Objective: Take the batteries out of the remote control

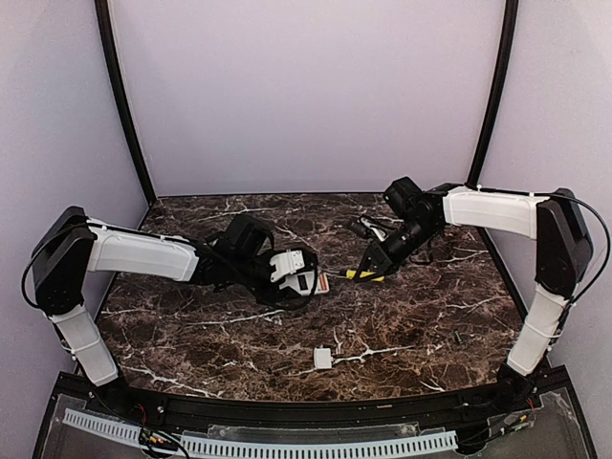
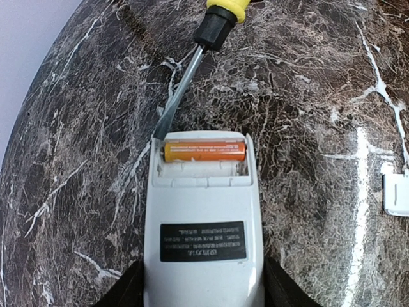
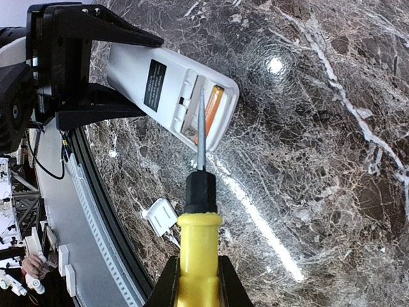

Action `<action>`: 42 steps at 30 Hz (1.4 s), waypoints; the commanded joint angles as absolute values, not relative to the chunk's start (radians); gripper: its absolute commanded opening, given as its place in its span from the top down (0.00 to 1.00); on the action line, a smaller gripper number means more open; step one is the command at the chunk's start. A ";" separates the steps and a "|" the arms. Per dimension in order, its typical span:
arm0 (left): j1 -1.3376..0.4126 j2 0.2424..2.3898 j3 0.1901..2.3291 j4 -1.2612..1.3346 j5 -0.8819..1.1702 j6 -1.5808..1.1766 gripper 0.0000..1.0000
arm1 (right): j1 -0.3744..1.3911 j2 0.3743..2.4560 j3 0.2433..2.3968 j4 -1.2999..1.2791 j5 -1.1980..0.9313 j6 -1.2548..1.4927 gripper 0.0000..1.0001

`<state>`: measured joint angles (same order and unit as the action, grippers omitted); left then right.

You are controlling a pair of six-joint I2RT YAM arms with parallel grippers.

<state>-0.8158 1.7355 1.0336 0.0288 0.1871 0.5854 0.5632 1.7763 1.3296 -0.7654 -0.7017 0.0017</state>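
My left gripper [image 2: 202,288] is shut on the white remote control [image 2: 203,211], holding it back side up with its battery compartment open. One orange battery [image 2: 204,151] lies in the far slot; the near slot looks bare and a dark greenish battery lies on the table at the front right. My right gripper [image 3: 198,284] is shut on the yellow-handled screwdriver [image 3: 199,249]. Its metal tip rests at the compartment's edge by the left end of the battery, as the shaft [image 2: 179,96] shows. In the top view the remote [image 1: 298,271] and the screwdriver [image 1: 363,274] meet at mid-table.
The small white square cover piece [image 1: 323,359] lies on the dark marble table [image 1: 430,316] near the front edge, also seen in the left wrist view [image 2: 396,192] and the right wrist view [image 3: 161,216]. Purple walls enclose the table on three sides.
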 commanded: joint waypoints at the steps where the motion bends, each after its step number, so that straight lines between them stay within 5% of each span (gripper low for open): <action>1: -0.809 1.741 1.053 0.013 0.206 0.536 1.00 | 0.572 1.744 1.355 -0.776 -0.666 0.026 1.00; 13: -0.809 1.732 1.011 -0.012 0.169 0.243 1.00 | 0.572 1.764 1.355 -0.696 -0.552 0.132 1.00; 31: -0.900 1.671 0.883 -0.055 -0.265 -0.397 1.00 | 0.570 1.788 1.365 -0.602 -0.480 0.247 1.00; 42: -0.925 1.774 0.950 -0.142 -0.306 -0.697 1.00 | 0.570 1.773 1.332 -0.574 -0.477 0.275 1.00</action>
